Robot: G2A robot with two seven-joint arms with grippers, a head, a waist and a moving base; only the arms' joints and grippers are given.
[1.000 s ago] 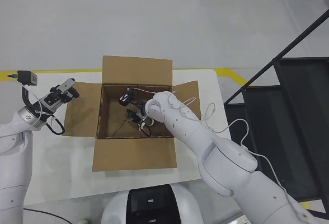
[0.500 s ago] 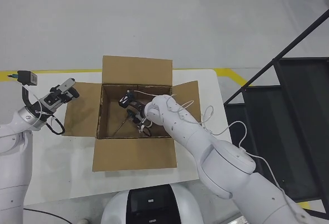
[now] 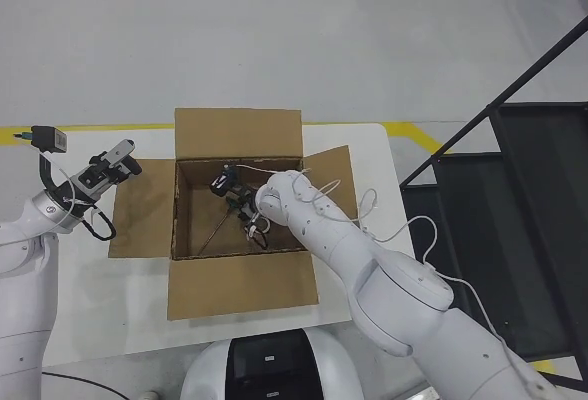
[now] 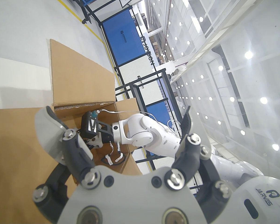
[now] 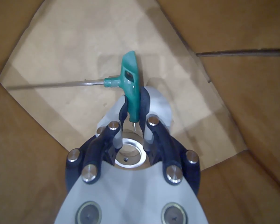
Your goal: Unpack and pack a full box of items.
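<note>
An open cardboard box (image 3: 242, 283) with its flaps spread stands in the middle of the white table. My right gripper (image 3: 237, 204) is down inside the box, near its middle. It is shut on the green T-handle of a hex key (image 5: 130, 83). The key's thin steel shaft (image 5: 53, 84) runs sideways just above the box floor (image 5: 84, 36). My left gripper (image 3: 120, 164) hangs open with nothing in it over the outer edge of the box's left flap (image 3: 140, 220). The left wrist view looks across its fingers (image 4: 51, 122) at the box (image 4: 79, 80) and the right gripper (image 4: 91, 128).
Bare white table (image 3: 94, 290) lies left of and in front of the box. A dark metal staircase (image 3: 534, 200) stands beside the table's right side. White cables (image 3: 369, 205) hang loose along the right arm.
The box has slid a little to the left and toward the front. The right gripper has closed inside it on the hex key. The left arm has stayed still.
</note>
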